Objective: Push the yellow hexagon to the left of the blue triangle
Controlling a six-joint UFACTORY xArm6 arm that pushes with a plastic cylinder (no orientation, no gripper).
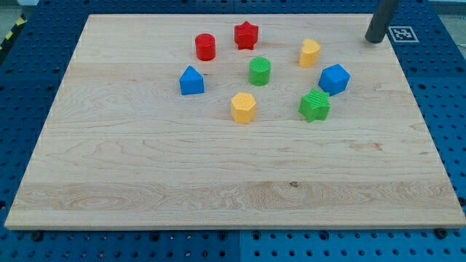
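Observation:
The yellow hexagon sits near the board's middle, right of and slightly below the blue triangle. The two are apart. My tip rests at the board's top right corner, far from both blocks and touching none of them.
A red cylinder and a red star lie above the blue triangle. A green cylinder stands just above the yellow hexagon. A second yellow block, a blue block and a green star lie to the right. The wooden board sits on a blue pegboard.

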